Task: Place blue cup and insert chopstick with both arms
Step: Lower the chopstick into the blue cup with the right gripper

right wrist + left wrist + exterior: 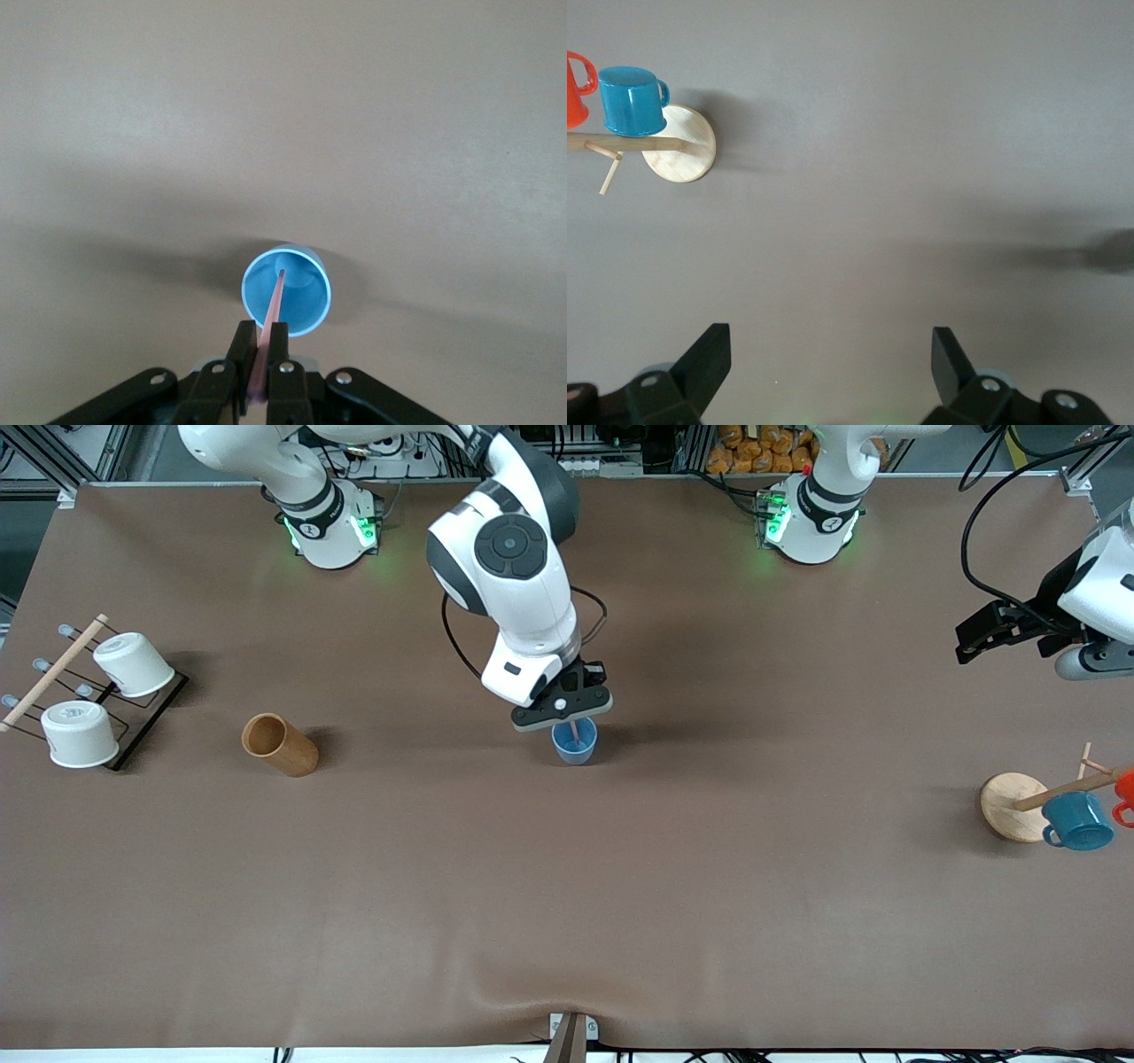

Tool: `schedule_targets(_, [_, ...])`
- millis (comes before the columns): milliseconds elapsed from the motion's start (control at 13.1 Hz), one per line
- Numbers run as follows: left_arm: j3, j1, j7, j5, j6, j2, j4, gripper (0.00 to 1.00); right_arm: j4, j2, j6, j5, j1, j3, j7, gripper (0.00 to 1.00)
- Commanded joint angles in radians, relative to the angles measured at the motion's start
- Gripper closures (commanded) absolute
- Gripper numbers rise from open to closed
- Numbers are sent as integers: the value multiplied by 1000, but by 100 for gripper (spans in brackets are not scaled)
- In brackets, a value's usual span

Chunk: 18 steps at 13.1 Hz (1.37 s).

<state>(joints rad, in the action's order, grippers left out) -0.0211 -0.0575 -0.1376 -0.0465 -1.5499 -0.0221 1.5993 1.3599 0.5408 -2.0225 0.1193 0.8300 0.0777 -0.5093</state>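
Right pincer (263, 341) over the cup (574, 742) at mid-table, pinching the chopstick (273, 312). Stick's long axis runs steeply down, its tip already inside the cup mouth. Left pincer (831, 359) spread, empty, waiting over the table's left-arm end, well apart from the cup.

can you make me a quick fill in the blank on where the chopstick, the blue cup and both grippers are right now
1. The right gripper is shut on the ____.
2. The chopstick has its lower end inside the ____ cup.
3. The left gripper, over bare table, has its fingers ____.
4. The teal mug hangs on a ____ rack.

Missing words: chopstick; blue; open; wooden
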Motion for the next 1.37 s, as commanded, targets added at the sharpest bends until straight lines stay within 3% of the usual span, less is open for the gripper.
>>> schedule_targets(0, [6,-5,7,22,-4,-9,-2,0,-2,25,-16,-3,20,14,-29,100])
schedule_targets(1065, [6,-21,18,22,-15,8,-33,0,5,79,-30,-13,11,19,-34,100])
schedule_targets(1141, [6,-19,19,22,-15,8,-33,0,4,82,-30,-13,9,19,-32,93])
schedule_targets(1217, [6,-21,20,22,-15,8,-35,0,5,82,-30,-13,9,19,-32,51])
schedule_targets(1293, [6,-24,18,20,-15,8,-45,0,4,82,-33,-13,9,20,-32,1])
